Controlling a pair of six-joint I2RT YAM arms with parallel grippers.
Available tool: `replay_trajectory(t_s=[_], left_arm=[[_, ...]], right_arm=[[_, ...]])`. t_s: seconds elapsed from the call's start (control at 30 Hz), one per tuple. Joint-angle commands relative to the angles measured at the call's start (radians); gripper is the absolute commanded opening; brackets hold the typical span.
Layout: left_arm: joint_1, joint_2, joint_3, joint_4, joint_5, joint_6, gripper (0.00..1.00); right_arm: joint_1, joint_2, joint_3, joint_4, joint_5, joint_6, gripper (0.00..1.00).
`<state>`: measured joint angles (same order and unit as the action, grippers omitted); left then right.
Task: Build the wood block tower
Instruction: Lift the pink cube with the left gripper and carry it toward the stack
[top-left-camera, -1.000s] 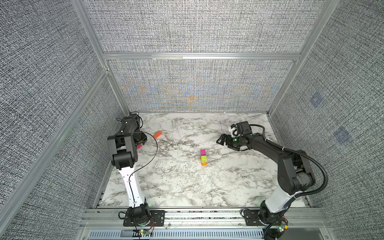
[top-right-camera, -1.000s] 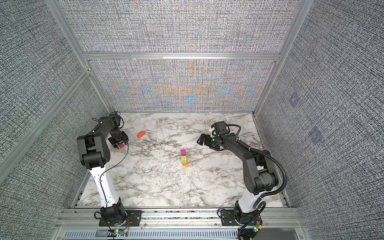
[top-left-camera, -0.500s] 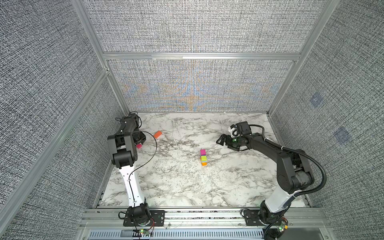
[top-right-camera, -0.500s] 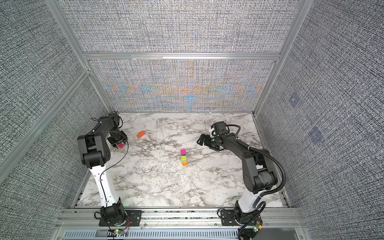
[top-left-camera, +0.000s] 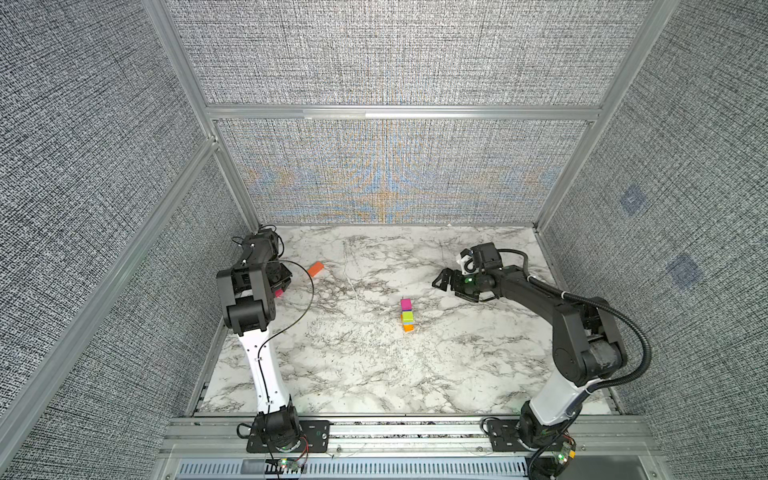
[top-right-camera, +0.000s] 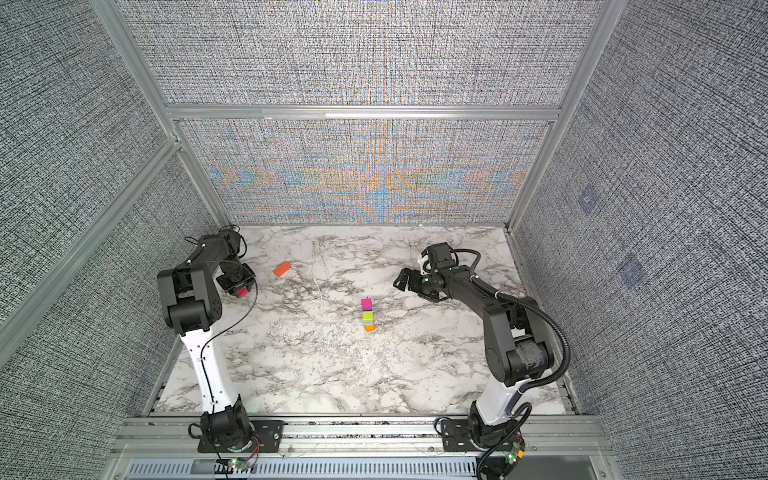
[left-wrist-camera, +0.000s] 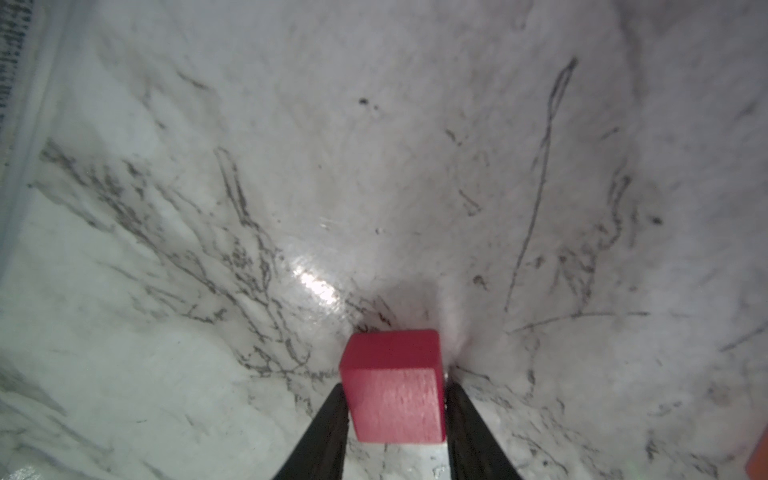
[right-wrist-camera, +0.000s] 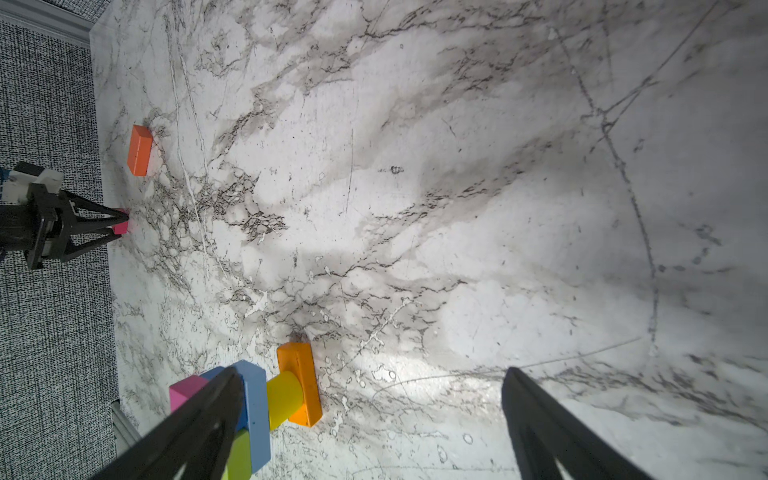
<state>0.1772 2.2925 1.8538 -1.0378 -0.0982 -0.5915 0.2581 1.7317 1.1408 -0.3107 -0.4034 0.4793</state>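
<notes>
Left gripper (left-wrist-camera: 395, 387) is closing on pink block (left-wrist-camera: 390, 357); marble tabletop (top-left-camera: 374, 365), woven walls (top-left-camera: 395, 62).

A white marble-patterned tabletop (top-left-camera: 374, 374), veined in grey, forms the floor of a small enclosure. Grey woven-fabric walls (top-left-camera: 395, 54) close the left, right and far sides, held in aluminium framing (top-left-camera: 399, 112). Two darker square patches (top-left-camera: 681, 270) mark the right wall, and a metal rail (top-left-camera: 415, 430) runs along the near edge.
</notes>
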Motion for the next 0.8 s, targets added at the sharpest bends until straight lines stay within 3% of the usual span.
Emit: replay_trajectory(t_s=[0.0, 0.53, 0.77], left_arm=[[0.001, 0.001, 0.007, 0.011, -0.003, 0.002, 0.37], [-0.011, -0.074, 0.052, -0.079, 0.082, 0.071, 0.32], [-0.085, -0.164, 0.055, -0.147, 0.100, 0.115, 0.32]], right_arm=[[0.000, 0.006, 0.013, -0.014, -0.002, -0.007, 0.99], [0.004, -0.054, 0.003, -0.039, 0.019, -0.011, 0.99], [0.017, -0.146, -0.046, -0.052, 0.035, -0.004, 0.99]])
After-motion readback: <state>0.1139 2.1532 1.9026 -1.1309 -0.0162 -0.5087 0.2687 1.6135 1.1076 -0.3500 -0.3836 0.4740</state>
